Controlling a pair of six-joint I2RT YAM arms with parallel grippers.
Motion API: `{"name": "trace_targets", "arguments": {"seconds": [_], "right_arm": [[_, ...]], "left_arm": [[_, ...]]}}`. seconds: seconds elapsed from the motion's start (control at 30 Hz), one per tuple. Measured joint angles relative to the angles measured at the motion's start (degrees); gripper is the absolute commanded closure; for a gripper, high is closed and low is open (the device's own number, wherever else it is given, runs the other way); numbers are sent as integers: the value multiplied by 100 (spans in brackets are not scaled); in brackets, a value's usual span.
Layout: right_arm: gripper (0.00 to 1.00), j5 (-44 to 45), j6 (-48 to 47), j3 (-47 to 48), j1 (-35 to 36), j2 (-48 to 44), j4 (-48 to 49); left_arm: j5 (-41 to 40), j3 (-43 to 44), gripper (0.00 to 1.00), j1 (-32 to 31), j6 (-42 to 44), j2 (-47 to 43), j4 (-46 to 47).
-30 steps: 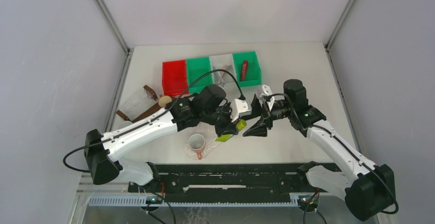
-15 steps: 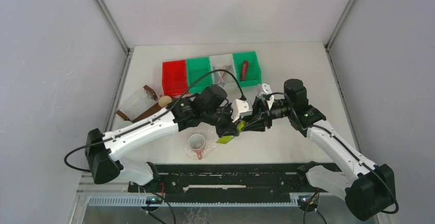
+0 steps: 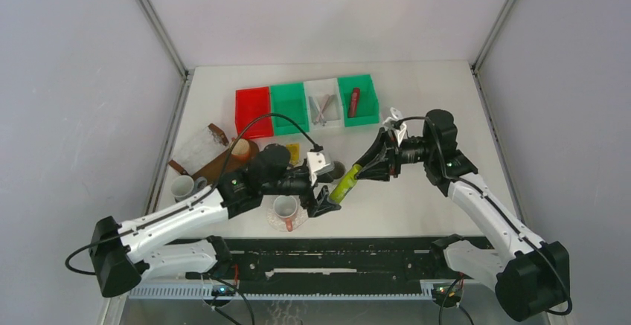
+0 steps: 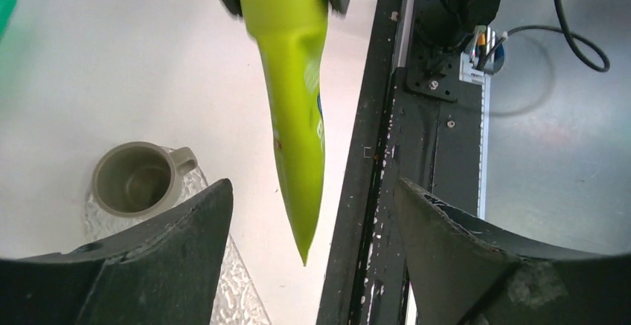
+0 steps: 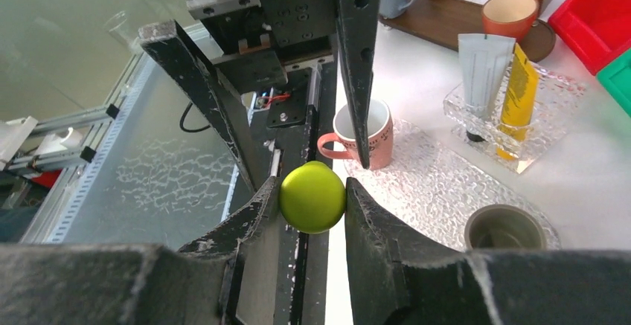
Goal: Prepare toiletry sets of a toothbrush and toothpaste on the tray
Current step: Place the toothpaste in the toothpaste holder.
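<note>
Four bins (image 3: 253,111), four cups (image 3: 285,207), four tubes (image 3: 346,184).

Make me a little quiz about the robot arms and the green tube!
1. True or false: the left gripper is squeezing the green tube.
2. What is holding the green tube up? A) the right gripper B) a mug C) nothing, it lies on the table
3. Fill in the gap: the red tube lies in a ___ bin.

Key: 1. False, its jaws stand wide open around the tube's flat end. 2. A, pinching the cap end. 3. green
</note>
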Motion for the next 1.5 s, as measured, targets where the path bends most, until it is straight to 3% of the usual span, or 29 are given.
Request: {"name": "trace_targets", "arguments": {"seconds": [0.17,0.33,0.47,0.53,0.7,0.77,0.83,0.93,0.97,1.03,1.13,1.3,1.4,1.5], "right_arm": [[100,-17,590,-2,-197,22,422],[100,-48,990,-2,-356,35,686],[100,-50,1106,-2,-409,35,734],[100,-48,1134,-2,-428,35,741],[100,-72,1158,-2,-439,35,741],[100,-72,1156,-2,-463,35,723],[85,-63,1141,-2,-479,35,710],[44,-22,1099,-2,-529,31,629],[36,-11,1064,-2,-555,20,584],[30,35,837,15,-699,-42,365],[26,109,22,398,-1121,-111,-540],[16,205,-2640,1871,-1504,-138,-2787],[15,289,-5064,2754,-1217,-151,-4529],[15,787,-6837,2994,-411,-205,-5707]], "left_arm": [[33,-994,18,55,-564,-249,1300],[33,-1445,27,55,-1010,-33,2216],[35,-1443,49,55,-1252,223,2660],[39,-1440,67,57,-1320,293,2767],[101,-1427,96,109,-1534,391,2894],[223,-1427,100,153,-1648,404,2920],[376,-1427,100,203,-1757,420,2949],[614,-1427,100,299,-2020,461,2992],[680,-1427,100,330,-2127,479,3018],[920,-1421,100,435,-2490,529,3018],[1204,-1300,100,645,-3025,675,2802],[1694,-669,100,745,-3777,1123,1843],[1998,-402,100,743,-4212,1261,1458],[2275,-225,100,743,-4623,1340,1248]]}}
